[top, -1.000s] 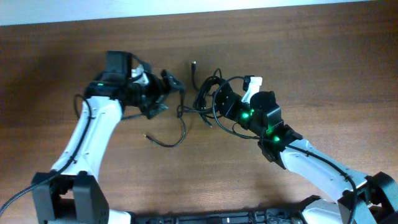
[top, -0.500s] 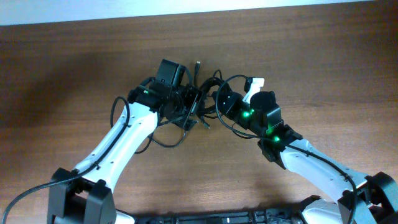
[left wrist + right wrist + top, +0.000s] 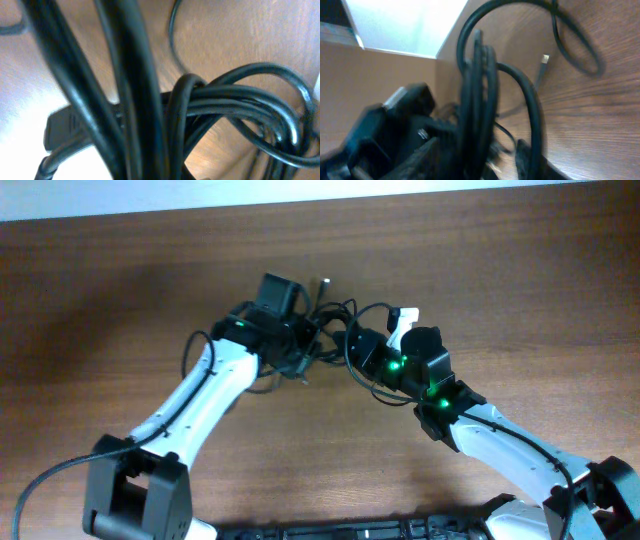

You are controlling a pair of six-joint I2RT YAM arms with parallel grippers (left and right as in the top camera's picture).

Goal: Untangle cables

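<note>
At mid-table, left tool (image 3: 303,354) has joined right tool (image 3: 353,346) at the cables (image 3: 336,310); grips unclear.

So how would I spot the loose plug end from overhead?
Start at the middle of the brown wooden table, at the tangle of thin black cables. Just beyond it, toward the far edge, one cable end pokes out alone, capped by a small silvery plug.
</note>
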